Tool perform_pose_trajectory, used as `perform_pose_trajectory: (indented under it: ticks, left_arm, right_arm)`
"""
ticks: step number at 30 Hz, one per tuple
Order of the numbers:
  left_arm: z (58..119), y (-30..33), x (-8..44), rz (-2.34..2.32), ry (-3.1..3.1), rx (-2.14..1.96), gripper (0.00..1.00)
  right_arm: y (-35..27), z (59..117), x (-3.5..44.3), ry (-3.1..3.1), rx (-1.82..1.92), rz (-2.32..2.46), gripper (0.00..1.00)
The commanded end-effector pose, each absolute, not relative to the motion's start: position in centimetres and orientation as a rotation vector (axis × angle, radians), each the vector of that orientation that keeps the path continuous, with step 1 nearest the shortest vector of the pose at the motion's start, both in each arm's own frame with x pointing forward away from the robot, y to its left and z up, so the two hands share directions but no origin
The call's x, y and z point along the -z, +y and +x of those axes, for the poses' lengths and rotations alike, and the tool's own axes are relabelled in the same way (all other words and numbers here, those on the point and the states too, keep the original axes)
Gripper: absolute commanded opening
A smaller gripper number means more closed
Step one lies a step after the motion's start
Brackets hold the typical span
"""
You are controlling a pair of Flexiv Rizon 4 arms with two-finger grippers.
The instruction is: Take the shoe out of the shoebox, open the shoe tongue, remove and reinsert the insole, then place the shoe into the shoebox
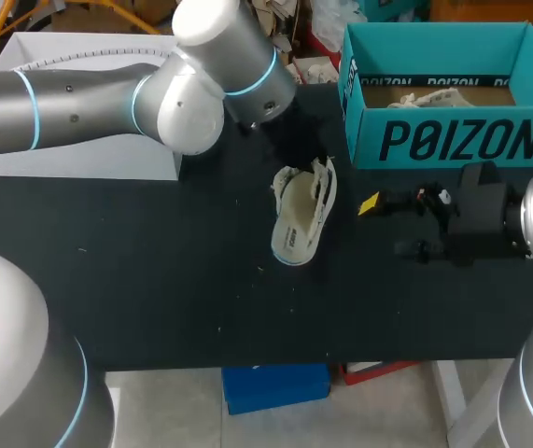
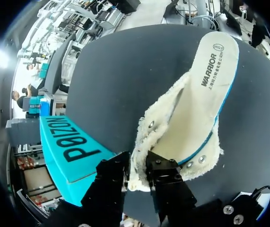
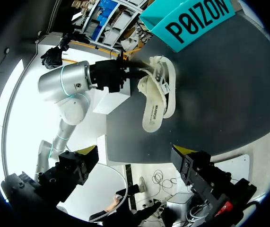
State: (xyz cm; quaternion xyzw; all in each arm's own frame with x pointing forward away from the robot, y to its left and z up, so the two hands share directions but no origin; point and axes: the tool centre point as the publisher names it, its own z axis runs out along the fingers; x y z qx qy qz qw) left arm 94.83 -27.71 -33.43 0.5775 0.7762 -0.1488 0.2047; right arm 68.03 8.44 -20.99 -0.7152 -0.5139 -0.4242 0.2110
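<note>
A cream shoe (image 1: 301, 217) with fleece lining lies on the black table, just left of the teal shoebox (image 1: 453, 140). In the left wrist view its pale insole (image 2: 205, 90) faces up and shows along the shoe's length. My left gripper (image 2: 137, 174) is shut on the fleecy flap at the shoe's opening, one finger on each side of it. In the head view that gripper (image 1: 289, 149) shows dark below its wrist. My right gripper (image 1: 383, 226) stands open to the right of the shoe, apart from it, nothing between its fingers (image 3: 187, 163). The shoe (image 3: 156, 101) lies to the left of them.
The open shoebox (image 3: 196, 21) stands at the back right, with pale paper (image 1: 434, 93) inside. A white box (image 1: 79, 154) sits at the back left behind my left arm. Bare black tabletop (image 1: 154, 280) stretches in front of the shoe.
</note>
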Motion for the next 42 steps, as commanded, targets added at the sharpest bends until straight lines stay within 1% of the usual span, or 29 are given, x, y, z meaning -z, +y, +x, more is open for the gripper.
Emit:
perform_pose_trajectory:
  ticks: [1, 15, 24, 29, 37, 38, 39, 40, 41, 42]
  left_arm:
    - [94.9, -28.0, 33.7, 1.619, 2.164, 0.410, 0.00]
    - [94.7, -26.4, 31.9, 1.592, 2.124, 0.451, 0.00]
    - [94.6, -26.5, 30.8, 1.503, 2.102, 0.602, 0.00]
    - [94.5, -26.4, 31.0, 1.440, 2.106, 0.711, 0.00]
    - [94.2, -26.1, 32.3, 1.440, 2.136, 0.732, 0.00]
    - [94.1, -26.1, 32.4, 1.444, 2.143, 0.735, 0.03]
    - [94.1, -26.1, 32.4, 1.447, 2.146, 0.734, 0.33]
    - [94.1, -26.1, 32.4, 1.448, 2.146, 0.732, 0.73]
    - [94.0, -26.0, 32.4, 1.449, 2.145, 0.732, 1.00]
    - [93.9, -25.9, 32.3, 1.455, 2.140, 0.731, 1.00]
  right_arm:
    - [8.3, 67.9, 20.9, -1.428, 1.180, -1.985, 1.00]
    - [8.3, 67.9, 20.9, -1.428, 1.180, -1.985, 1.00]
    - [8.3, 67.9, 20.9, -1.428, 1.180, -1.985, 1.00]
    - [8.3, 67.9, 20.9, -1.428, 1.180, -1.985, 1.00]
    - [8.3, 67.9, 20.9, -1.428, 1.180, -1.985, 1.00]
    - [8.3, 67.9, 20.9, -1.428, 1.180, -1.985, 1.00]
    - [8.3, 67.9, 20.9, -1.428, 1.180, -1.985, 1.00]
    - [8.3, 67.9, 20.9, -1.428, 1.180, -1.985, 1.00]
    - [8.3, 67.9, 20.9, -1.428, 1.180, -1.985, 1.00]
    - [8.3, 67.9, 20.9, -1.428, 1.180, -1.985, 1.00]
